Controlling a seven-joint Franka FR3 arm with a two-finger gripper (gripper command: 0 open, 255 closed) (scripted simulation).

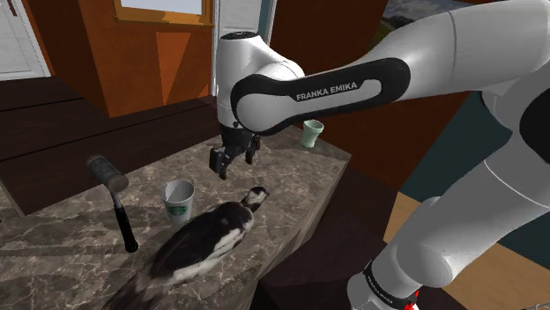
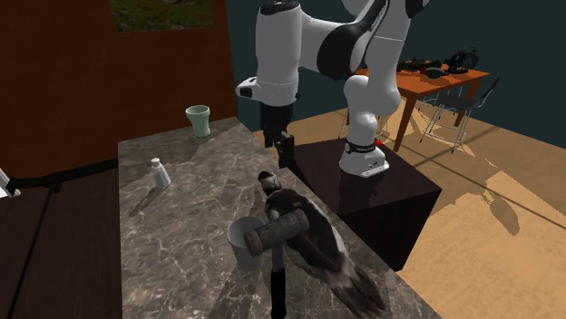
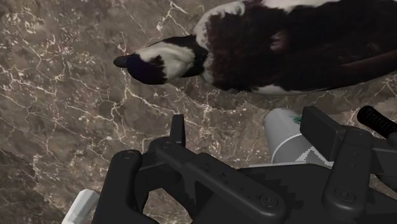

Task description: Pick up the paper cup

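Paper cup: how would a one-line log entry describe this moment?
gripper: open, empty, above counter | cup: upright, between hammer and bird | grasp: not yet

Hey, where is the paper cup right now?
In the shoulder view the paper cup stands upright on the marble counter, between the hammer on its left and the black-and-white bird on its right.
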